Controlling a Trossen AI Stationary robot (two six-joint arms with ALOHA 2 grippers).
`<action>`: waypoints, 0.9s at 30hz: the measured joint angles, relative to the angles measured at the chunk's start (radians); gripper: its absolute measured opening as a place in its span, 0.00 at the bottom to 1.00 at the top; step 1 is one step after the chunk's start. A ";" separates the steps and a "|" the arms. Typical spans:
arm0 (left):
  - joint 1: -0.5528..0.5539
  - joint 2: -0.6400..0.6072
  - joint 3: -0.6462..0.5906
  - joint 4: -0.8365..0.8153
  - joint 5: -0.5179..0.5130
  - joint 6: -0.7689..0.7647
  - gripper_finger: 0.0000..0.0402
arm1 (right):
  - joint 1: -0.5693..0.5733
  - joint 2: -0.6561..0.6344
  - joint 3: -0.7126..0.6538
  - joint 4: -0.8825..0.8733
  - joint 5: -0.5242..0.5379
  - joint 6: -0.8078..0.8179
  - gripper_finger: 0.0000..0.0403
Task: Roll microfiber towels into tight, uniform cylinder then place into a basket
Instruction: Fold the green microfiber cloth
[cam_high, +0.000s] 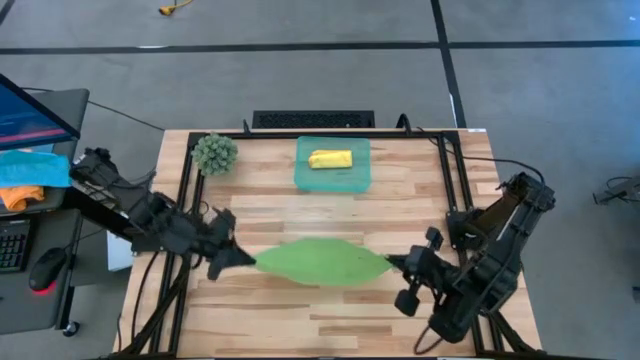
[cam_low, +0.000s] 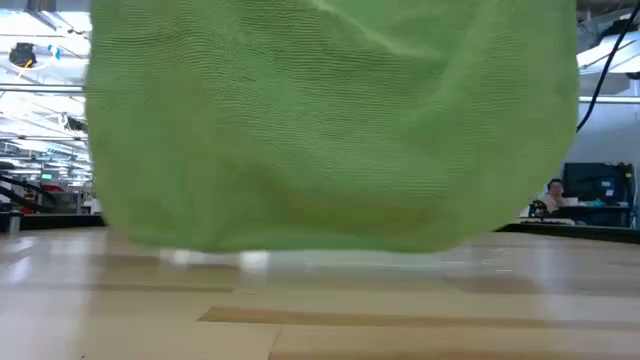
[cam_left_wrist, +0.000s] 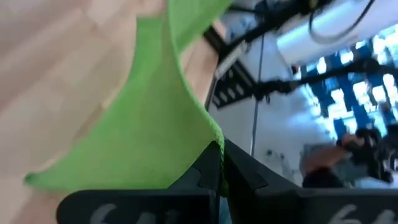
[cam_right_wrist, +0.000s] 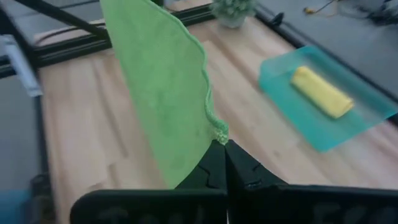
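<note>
The left end effector (cam_high: 243, 257) is closed tight on one corner of the light green towel (cam_high: 322, 262), and the right end effector (cam_high: 398, 264) is closed on the opposite corner. The cloth is stretched between them and hangs down in a sagging curve, its lower edge just above the bench (cam_high: 400, 210) in the low view. I think it is held so because a towel pulled flat between two corners can be laid down without wrinkles, and this is needed before a tight, even roll.

Beyond the towel from both end effectors, on the far side of the bench, stands the teal basket (cam_high: 360, 178). The yellow towel (cam_high: 330, 159) lies in it, already rolled into a cylinder. A small green potted plant sits beside the basket, on the left arm's side, well apart from the left end effector.
</note>
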 joint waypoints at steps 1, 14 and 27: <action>-0.019 0.014 0.000 0.000 0.002 -0.015 0.00 | 0.012 0.001 0.000 0.009 -0.003 0.009 0.01; -0.267 0.149 0.000 0.214 -0.086 -0.093 0.00 | 0.110 0.001 0.000 0.148 -0.004 0.003 0.01; -0.301 0.152 0.000 -0.268 -0.366 -0.209 0.00 | 0.003 0.002 -0.138 0.171 -0.061 0.137 0.00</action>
